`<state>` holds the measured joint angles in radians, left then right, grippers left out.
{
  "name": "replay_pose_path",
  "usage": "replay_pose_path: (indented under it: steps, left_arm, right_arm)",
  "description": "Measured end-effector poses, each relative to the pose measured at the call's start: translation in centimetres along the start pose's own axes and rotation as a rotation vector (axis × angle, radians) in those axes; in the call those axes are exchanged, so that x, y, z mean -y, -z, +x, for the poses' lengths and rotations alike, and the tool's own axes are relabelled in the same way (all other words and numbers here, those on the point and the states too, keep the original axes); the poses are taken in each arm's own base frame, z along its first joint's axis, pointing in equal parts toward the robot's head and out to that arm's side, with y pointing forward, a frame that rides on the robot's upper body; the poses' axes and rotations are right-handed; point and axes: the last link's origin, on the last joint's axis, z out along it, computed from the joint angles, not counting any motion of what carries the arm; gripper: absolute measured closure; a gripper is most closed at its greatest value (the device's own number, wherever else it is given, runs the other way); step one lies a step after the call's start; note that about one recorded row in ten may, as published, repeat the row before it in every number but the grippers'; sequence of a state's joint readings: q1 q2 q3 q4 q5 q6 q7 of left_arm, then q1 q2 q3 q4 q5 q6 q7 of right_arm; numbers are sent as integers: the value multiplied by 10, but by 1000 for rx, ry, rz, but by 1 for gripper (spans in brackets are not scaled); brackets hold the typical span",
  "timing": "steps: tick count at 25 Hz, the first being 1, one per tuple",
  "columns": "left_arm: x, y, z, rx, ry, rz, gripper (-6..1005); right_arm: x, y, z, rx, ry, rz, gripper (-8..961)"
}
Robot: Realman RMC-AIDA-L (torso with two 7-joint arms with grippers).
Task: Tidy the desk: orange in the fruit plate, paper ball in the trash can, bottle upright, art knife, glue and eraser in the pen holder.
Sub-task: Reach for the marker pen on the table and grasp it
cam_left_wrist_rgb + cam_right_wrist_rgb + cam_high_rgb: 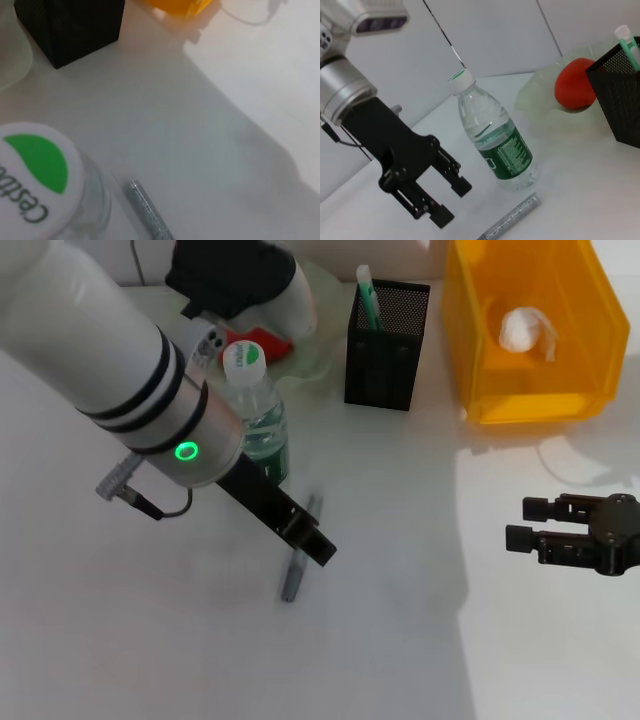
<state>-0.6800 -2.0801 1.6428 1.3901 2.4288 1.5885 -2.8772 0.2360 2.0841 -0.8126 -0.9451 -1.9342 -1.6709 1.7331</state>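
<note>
Left tool (312,540) hangs open and empty above the glue (300,562), lying lengthwise beside the upright bottle (258,410).

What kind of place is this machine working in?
Probably a staged office desk, set up for tidying practice: a black mesh pen holder with an art knife in it, a yellow trash can and a water bottle.

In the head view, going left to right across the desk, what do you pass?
bottle → glue → pen holder → trash can → right end effector
</note>
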Motion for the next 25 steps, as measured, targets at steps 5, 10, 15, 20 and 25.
replay_pose_path:
  steps: [5, 10, 15, 20, 25]
  left_arm:
    - [2, -11, -2, 1, 11, 2, 314]
    - [6, -21, -4, -6, 19, 18, 356]
    - [4, -27, -5, -7, -4, 38, 374]
    - [2, -32, -6, -9, -20, 45, 376]
    - [0, -36, -6, -12, -36, 52, 378]
  right_arm:
    - [2, 2, 3, 12, -12, 6, 270]
    - [3, 3, 4, 23, -21, 11, 272]
    - [4, 3, 3, 27, -22, 15, 273]
    - [4, 3, 3, 29, -27, 15, 275]
    - [5, 1, 4, 34, -37, 12, 277]
